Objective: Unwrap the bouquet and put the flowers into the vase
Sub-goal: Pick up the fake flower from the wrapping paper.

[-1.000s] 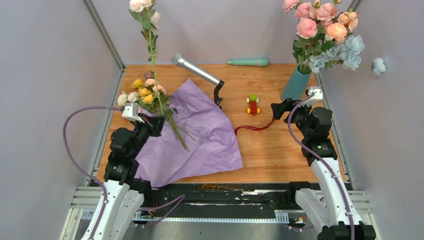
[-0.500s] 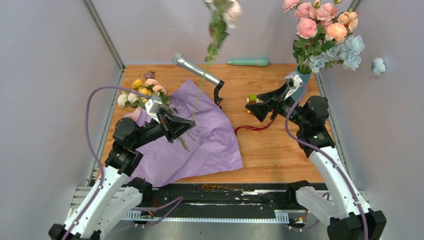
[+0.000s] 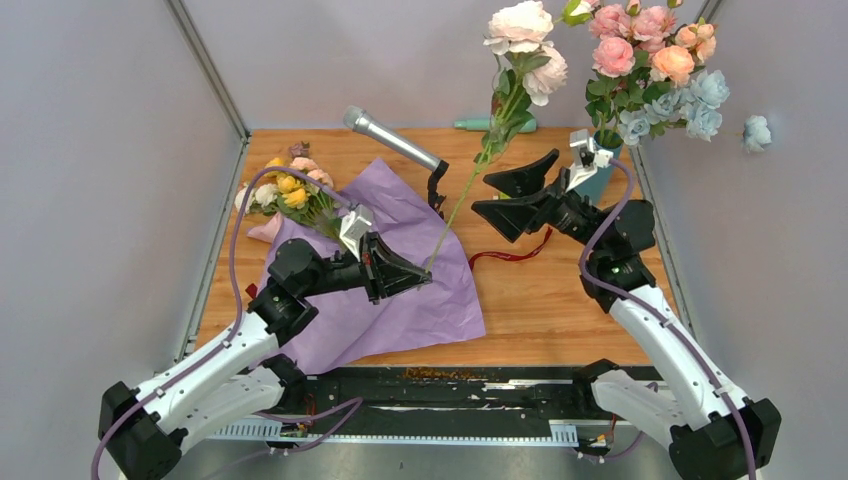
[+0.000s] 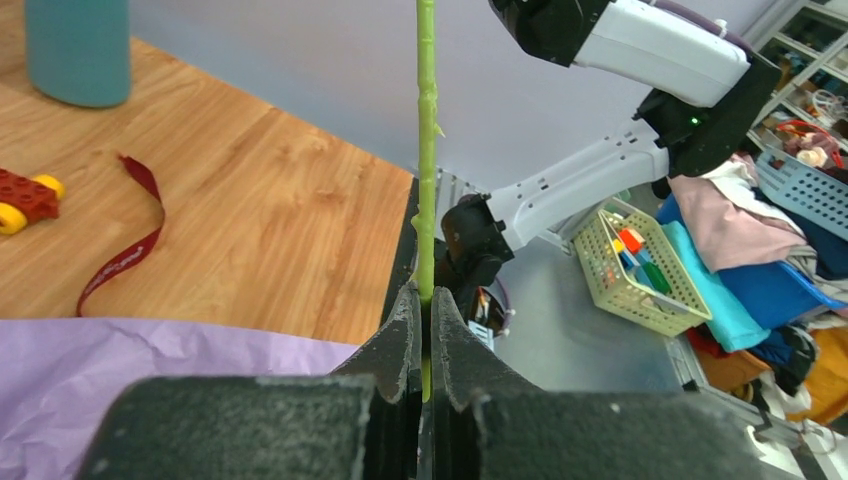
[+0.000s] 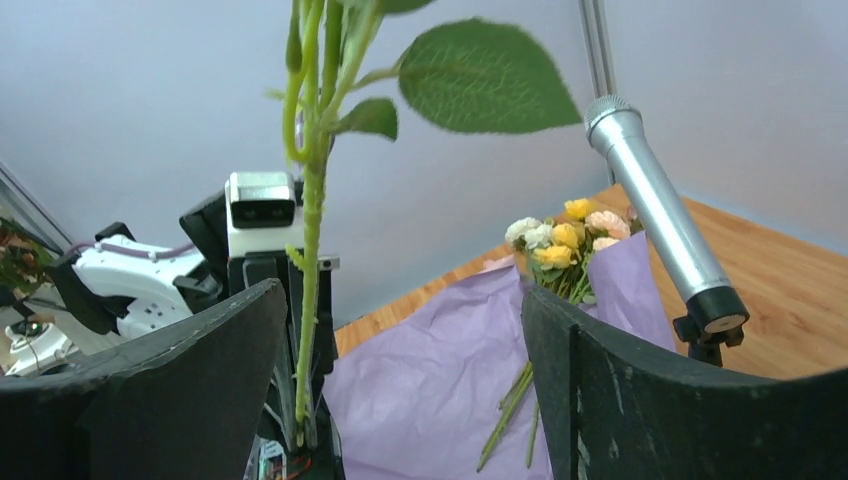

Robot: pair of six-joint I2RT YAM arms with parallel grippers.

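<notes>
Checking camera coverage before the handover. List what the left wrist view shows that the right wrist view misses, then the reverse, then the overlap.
Only the left wrist view: the vase, base only, the red ribbon, the toy brick car and a yellow basket. Only the right wrist view: the microphone, the remaining bouquet and a large leaf. Both: the green stem, the purple paper and the wooden table.

The paper wrap (image 3: 400,300) was plain lilac, the ribbon (image 3: 510,257) dark red, the vase (image 4: 78,50) teal, the stem (image 4: 427,150) green, the tabletop (image 3: 560,300) brown wood-grain.
</notes>
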